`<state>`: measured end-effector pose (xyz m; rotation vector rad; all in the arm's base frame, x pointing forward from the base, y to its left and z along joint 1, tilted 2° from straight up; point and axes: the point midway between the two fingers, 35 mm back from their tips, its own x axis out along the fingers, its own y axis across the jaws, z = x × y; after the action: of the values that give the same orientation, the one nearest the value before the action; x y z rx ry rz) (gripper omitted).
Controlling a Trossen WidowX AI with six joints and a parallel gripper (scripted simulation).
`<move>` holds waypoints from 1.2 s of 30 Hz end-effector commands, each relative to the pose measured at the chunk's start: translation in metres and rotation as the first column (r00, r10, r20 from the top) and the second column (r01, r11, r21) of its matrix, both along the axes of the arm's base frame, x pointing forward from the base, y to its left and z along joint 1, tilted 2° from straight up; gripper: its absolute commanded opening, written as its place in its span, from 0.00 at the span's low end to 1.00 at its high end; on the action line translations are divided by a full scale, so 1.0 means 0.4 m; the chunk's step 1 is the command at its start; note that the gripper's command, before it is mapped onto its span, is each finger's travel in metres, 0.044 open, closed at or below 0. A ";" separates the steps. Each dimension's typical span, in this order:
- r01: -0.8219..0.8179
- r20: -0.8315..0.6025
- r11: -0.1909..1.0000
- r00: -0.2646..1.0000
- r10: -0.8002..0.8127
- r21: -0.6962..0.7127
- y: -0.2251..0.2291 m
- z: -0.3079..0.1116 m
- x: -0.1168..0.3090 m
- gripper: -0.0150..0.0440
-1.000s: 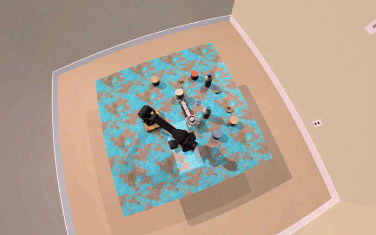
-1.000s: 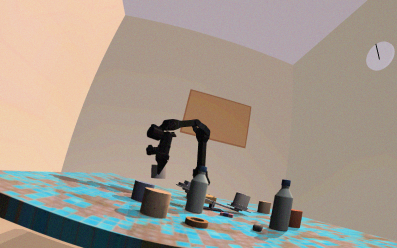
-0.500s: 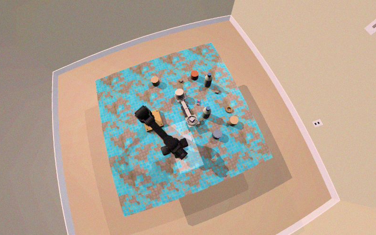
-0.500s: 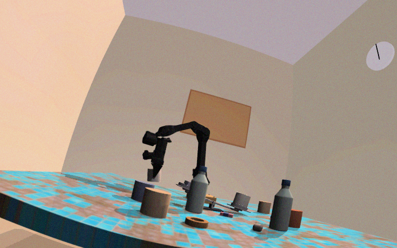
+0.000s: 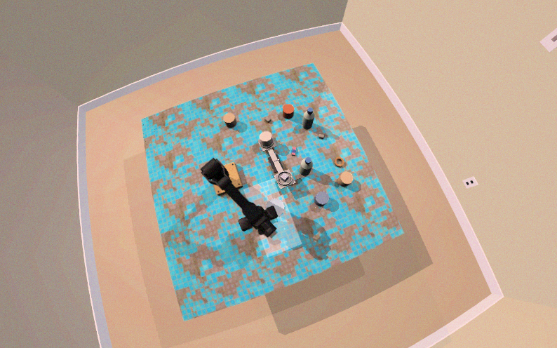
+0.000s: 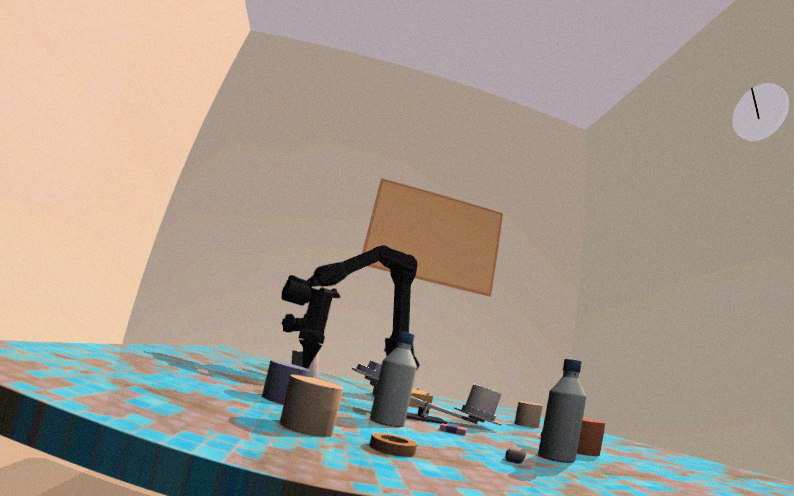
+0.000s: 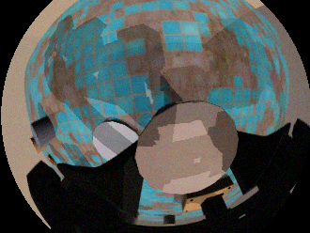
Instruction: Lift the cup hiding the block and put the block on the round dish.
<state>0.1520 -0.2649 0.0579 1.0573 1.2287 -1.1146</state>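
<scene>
My gripper [image 6: 308, 362] [image 7: 179, 134] is shut on one pale cup [image 6: 315, 365] [image 7: 188, 157], held low over the table beside the dish; whether its rim touches the table cannot be told. The arm hides this cup in the top view. The pale round dish [image 5: 276, 207] [image 7: 113, 141] has nothing visible on it, though the arm and cup cover parts of it. The small grey block [image 5: 284, 177] lies uncovered on the near pan of the balance [image 5: 276, 161], which stands raised. The other cup [image 5: 266, 139] [image 6: 482, 401] stands upright on the lower far pan.
A bottle [image 5: 306, 166] [image 6: 395, 388] stands close beside the block's pan, and a blue-grey cylinder [image 5: 321, 198] [image 6: 280, 382] right of the dish. Another bottle [image 5: 308, 119], a red cylinder [image 5: 288, 111], tan cylinders [image 5: 346, 177] [image 5: 229, 120] and a ring [image 5: 339, 162] stand farther off.
</scene>
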 end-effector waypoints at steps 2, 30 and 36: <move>-0.006 0.008 1.000 1.000 0.006 -0.001 -0.002 -0.011 0.003 0.25; 0.000 0.004 1.000 1.000 0.000 -0.007 -0.006 -0.036 0.002 0.97; -0.006 0.008 1.000 1.000 0.006 -0.002 0.004 0.091 0.001 1.00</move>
<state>0.1511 -0.2637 0.0673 1.0638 1.2448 -1.1124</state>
